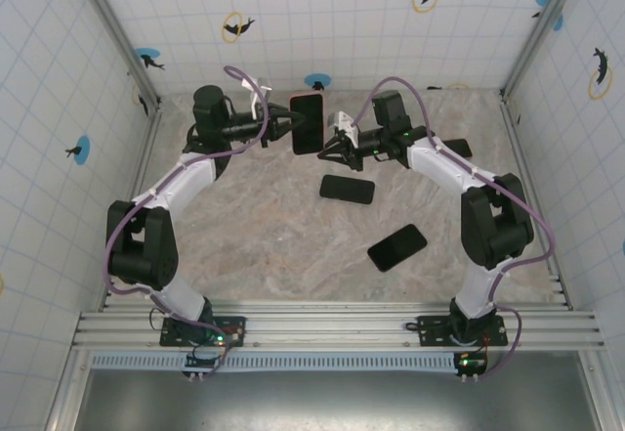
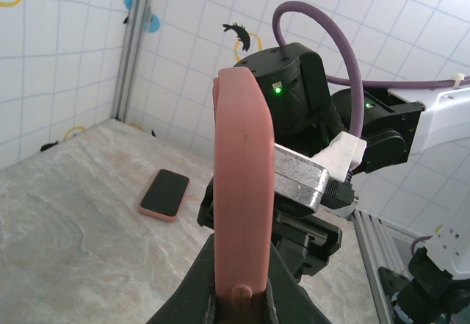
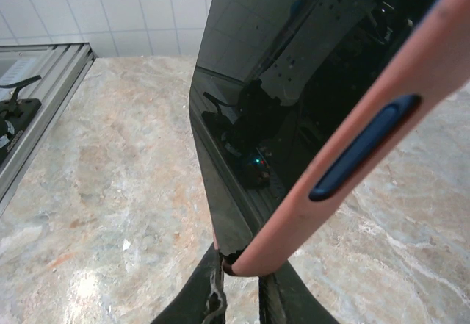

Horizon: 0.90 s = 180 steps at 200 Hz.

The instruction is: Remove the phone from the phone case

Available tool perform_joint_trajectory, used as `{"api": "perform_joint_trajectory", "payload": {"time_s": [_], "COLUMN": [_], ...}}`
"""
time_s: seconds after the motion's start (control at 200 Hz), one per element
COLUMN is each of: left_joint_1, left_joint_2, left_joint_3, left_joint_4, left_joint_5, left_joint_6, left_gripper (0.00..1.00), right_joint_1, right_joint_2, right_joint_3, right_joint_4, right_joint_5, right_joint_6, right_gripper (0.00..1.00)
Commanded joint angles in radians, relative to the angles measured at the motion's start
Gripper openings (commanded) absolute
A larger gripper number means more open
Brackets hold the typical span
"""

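A black phone [image 1: 307, 123] in a pink phone case [image 2: 242, 184] is held on edge above the back of the table. My left gripper [image 1: 288, 126] is shut on the case's long side, with the case's pink side edge rising from between the fingers [image 2: 183, 287]. My right gripper [image 1: 329, 148] meets the phone's lower corner from the other side. In the right wrist view the dark screen [image 3: 294, 81] and the case's pink rim [image 3: 360, 126] run down into my right gripper [image 3: 241, 280], whose fingers are still part open at that corner. The phone's side edge [image 3: 220, 199] is covered by the case there.
Two dark phones lie flat on the marble table [image 1: 244, 236], one at the middle [image 1: 347, 189] and one nearer the front [image 1: 396, 246]. Another phone in a pink case [image 2: 164, 194] lies by the right arm. Tiled walls close in the back and sides; a metal rail [image 1: 332, 328] runs along the front.
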Motion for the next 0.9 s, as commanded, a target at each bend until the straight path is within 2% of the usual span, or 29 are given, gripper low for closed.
{"api": "perform_joint_trajectory", "payload": {"time_s": [0.0,0.731,0.896], "left_joint_1": [-0.023,-0.038,-0.039], "left_joint_2": [-0.020,-0.016,-0.014], "left_joint_3": [0.019,0.021,0.023], "left_joint_4": [0.021,-0.016,-0.016], "left_joint_5": [0.046,0.068,0.069], "left_joint_6": [-0.015,-0.004,-0.012], "left_gripper": [0.00,0.00,0.00], "right_joint_1": [0.007,0.002,0.001], "right_joint_2": [-0.020,-0.019,-0.020], "right_joint_3": [0.005,-0.013,-0.014], "right_joint_4": [0.128,0.154,0.133], "right_joint_5": [-0.033,-0.068,-0.059], "right_joint_6": [0.059,0.086,0.065], "right_gripper": [0.18,0.19,0.16]}}
